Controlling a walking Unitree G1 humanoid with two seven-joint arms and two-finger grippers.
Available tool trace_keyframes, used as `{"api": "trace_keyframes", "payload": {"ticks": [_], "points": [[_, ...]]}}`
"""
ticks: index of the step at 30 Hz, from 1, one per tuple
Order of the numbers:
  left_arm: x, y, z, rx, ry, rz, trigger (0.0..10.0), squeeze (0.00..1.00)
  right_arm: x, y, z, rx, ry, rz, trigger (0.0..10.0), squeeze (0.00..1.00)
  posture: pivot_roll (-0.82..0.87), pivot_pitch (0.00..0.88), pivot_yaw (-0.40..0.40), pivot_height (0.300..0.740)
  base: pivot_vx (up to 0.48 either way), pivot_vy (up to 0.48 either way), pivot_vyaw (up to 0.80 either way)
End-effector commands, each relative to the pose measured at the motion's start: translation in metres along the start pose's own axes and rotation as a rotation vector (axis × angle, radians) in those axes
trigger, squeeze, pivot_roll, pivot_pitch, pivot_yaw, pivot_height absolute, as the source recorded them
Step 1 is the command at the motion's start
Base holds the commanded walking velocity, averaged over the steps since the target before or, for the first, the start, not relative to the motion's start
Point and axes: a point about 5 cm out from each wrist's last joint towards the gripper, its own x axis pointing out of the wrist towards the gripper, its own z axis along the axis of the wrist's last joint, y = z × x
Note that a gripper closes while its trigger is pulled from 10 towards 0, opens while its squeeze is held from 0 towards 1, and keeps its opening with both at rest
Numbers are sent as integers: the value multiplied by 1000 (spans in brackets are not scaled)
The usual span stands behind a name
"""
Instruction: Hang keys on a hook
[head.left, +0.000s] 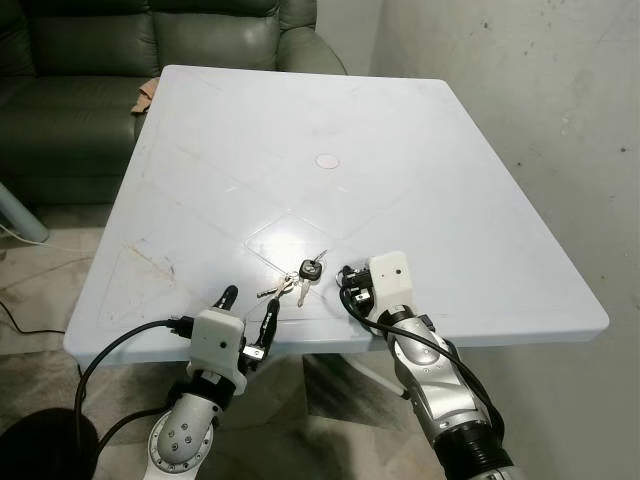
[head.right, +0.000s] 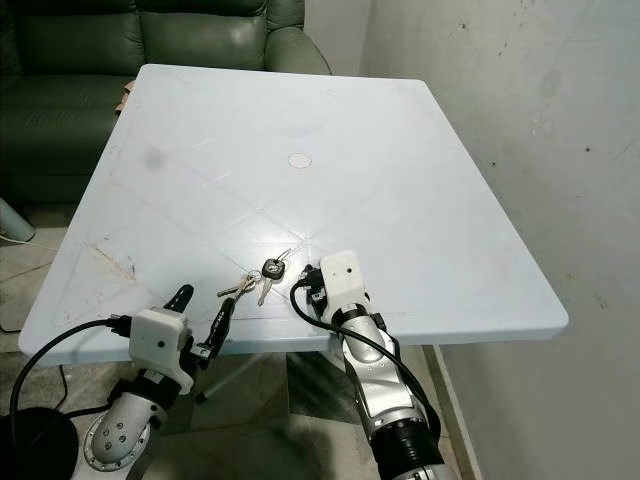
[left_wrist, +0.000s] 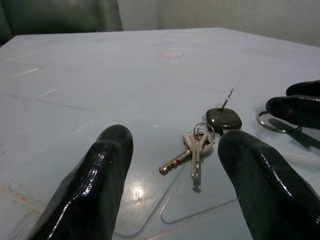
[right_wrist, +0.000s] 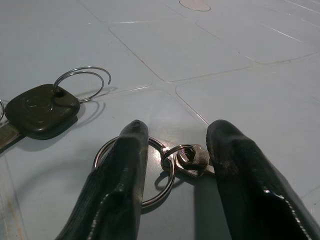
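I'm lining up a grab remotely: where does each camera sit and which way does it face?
Eye views: on the head, looking down at the table; both arms show.
Left wrist view: along the open left gripper at the keys.
Right wrist view: along the open right gripper, straddling a key ring.
Shared: the black fob.

1. Pale blue-white square plastic table (head.left: 420, 180): faint diagonal line pattern, brown scuffs near the left corner.
2. Bunch of silver metal keys (left_wrist: 192, 152): one dark, near-black plastic fob (left_wrist: 223, 119) (silver rings attached).
3. Glossy black gripper fingers (left_wrist: 100, 175); white wrist housings.
4. Dark green leather sofa (head.left: 100, 60).
5. Grey mottled wall (head.left: 560, 90).
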Motion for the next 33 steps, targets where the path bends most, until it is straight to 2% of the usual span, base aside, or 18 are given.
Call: {"api": "trace_keyframes", "payload": {"ticks": [1, 11, 23, 29, 33], "points": [[0, -1, -1, 12, 6, -3, 10000, 0, -2, -2, -6, -1, 23, -12, 0, 0, -27, 109, -79, 740, 0, 0, 0], [1, -1, 1, 22, 2, -10, 10000, 0, -9, -5, -16, -20, 59, 2, 0, 0, -33, 110, -75, 740, 0, 0, 0], [2, 0, 1, 26, -1, -11, 10000, 0, -10, -8, -16, -19, 59, -1, 0, 0, -35, 108, -74, 740, 0, 0, 0], [4, 0, 1, 32, -7, -14, 10000, 0, -9, -12, 0, 20, -68, -3, 0, 0, -34, 95, -71, 740, 0, 0, 0], [6, 1, 2, 39, -11, -12, 10000, 0, -10, -16, 13, 100, -161, 17, 0, 0, -35, 87, -70, 740, 0, 0, 0]]}}
